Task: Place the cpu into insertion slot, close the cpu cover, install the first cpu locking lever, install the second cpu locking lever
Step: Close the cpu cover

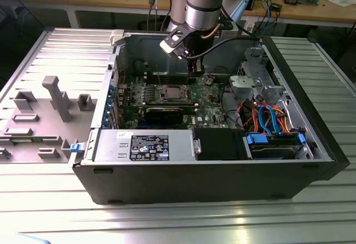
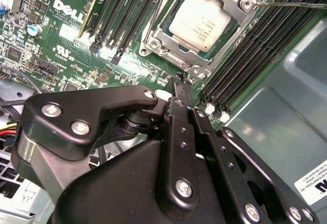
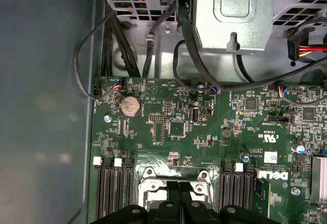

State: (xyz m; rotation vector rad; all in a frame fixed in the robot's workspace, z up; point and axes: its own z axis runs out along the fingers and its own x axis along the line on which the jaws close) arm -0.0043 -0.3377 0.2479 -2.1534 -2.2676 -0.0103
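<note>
The cpu (image 2: 202, 20), silvery-tan on top, lies flat in the insertion slot (image 1: 171, 93) on the green board. The silver cpu cover (image 2: 162, 36) is down around it, and the chip shows through its window. A thin lever rod (image 2: 291, 3) runs along one side of the socket and another (image 2: 158, 7) sticks out away from it over the memory slots. My gripper (image 2: 179, 80) is shut with nothing in it, its tips just above the board beside a socket corner. In the exterior view my gripper (image 1: 194, 71) hangs inside the case, behind and to the right of the socket. In the first wrist view the fingers (image 3: 172, 201) overlap the socket frame (image 3: 151, 179).
Black memory slots (image 2: 240, 55) flank the socket. A metal bracket (image 3: 232, 15) and black cables (image 3: 189, 40) sit beyond the board. The power supply (image 1: 144, 144), drive bay (image 1: 272, 144) and orange and blue cables (image 1: 267, 116) fill the near side. A grey fixture (image 1: 55, 99) stands outside, at the exterior view's left.
</note>
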